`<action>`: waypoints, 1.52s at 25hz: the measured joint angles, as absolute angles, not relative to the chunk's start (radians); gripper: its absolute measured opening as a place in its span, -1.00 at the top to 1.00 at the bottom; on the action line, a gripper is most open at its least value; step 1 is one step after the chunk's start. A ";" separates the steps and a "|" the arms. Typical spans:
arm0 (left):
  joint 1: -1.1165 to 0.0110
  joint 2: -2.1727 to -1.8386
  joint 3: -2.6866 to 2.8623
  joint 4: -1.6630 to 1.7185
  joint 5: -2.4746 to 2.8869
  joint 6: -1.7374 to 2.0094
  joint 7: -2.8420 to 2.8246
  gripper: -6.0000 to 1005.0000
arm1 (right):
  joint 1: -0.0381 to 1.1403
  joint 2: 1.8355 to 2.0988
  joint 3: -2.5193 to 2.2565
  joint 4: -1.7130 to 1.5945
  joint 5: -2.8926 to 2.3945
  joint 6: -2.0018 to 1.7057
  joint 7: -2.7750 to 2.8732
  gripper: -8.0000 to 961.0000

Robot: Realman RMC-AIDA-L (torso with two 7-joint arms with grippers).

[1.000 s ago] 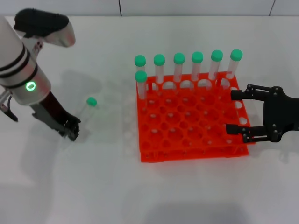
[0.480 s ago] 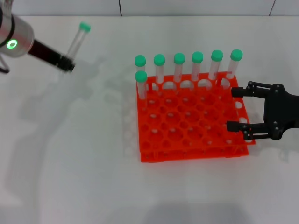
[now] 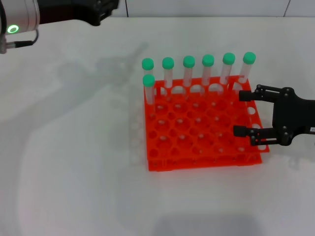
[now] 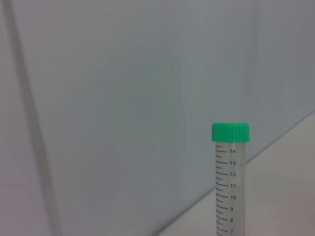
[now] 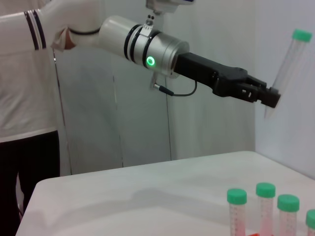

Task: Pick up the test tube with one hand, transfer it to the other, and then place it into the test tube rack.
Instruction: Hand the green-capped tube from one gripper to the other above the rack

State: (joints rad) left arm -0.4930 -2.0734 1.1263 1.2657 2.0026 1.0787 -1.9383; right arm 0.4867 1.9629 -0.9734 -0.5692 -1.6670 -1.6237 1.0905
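My left gripper [image 3: 109, 6] is raised high at the back left, on the white-and-silver arm with the green ring. It is shut on the lower end of the test tube [image 5: 289, 64], which points up with its green cap on top. The tube [image 4: 230, 187] also shows in the left wrist view but is out of the head view. The orange test tube rack [image 3: 197, 163] stands at mid-table. My right gripper [image 3: 241, 113] is open and empty at the rack's right edge.
Several green-capped tubes [image 3: 189, 73] stand upright along the rack's back row, with one more [image 3: 148, 88] at the left in the second row. Their tops [image 5: 266, 196] show in the right wrist view. A grey wall rises behind the white table.
My left arm has lifted the tube from the table at the left, up and toward the back, out of the head view. My right gripper has shifted slightly left over the rack's edge.
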 joint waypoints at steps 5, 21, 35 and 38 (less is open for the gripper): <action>-0.555 -2.048 1.024 1.050 1.748 1.252 -1.660 0.61 | 0.492 1.968 -0.972 -0.569 -1.649 -1.624 1.093 -0.78; -0.820 -1.960 0.957 0.545 1.882 1.543 -1.361 0.61 | 0.493 1.973 -0.962 -0.583 -1.617 -1.629 1.119 -0.77; -0.829 -2.002 0.964 0.539 1.938 1.479 -1.334 0.61 | 0.533 1.929 -0.852 -0.559 -1.594 -1.657 1.270 -0.77; -0.841 -2.013 0.967 0.536 1.956 1.460 -1.339 0.61 | 0.557 1.941 -0.840 -0.516 -1.552 -1.659 1.275 -0.77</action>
State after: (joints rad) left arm -0.8407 -2.0129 0.9673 0.5357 1.9560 1.4596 -1.3392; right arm 0.5574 1.9415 -0.8403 -0.5157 -1.5517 -1.6591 1.2755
